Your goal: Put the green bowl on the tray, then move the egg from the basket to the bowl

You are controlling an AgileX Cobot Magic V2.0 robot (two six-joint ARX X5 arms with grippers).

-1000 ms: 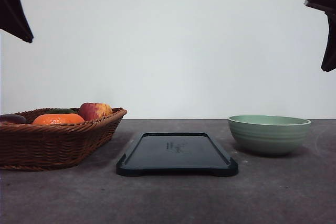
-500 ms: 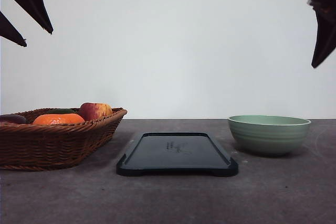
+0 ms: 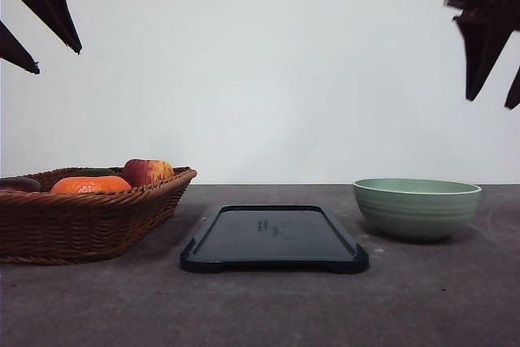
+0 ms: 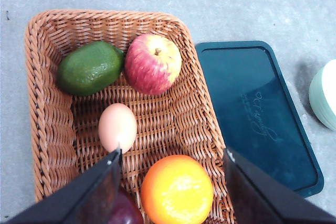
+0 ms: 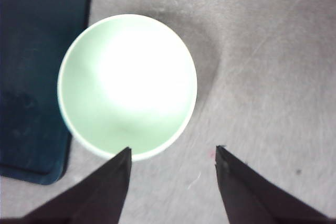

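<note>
The green bowl (image 3: 417, 208) sits on the grey tabletop (image 3: 268, 306) just beside the tray (image 3: 274, 238), not on it. The right pincer (image 5: 172, 157) hangs above the bowl with its jaws spread, holding nothing. The egg (image 4: 117, 127) lies in the basket (image 4: 44, 103), on the tray's other side, below the left pincer (image 4: 170, 156), whose jaws are likewise released and apart.

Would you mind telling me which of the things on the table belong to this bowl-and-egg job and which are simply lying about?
Part of the job:
green bowl
tray
egg
basket

Lying about, all in the basket:
apple
orange mandarin
green avocado
dark purple fruit, mostly hidden
</note>
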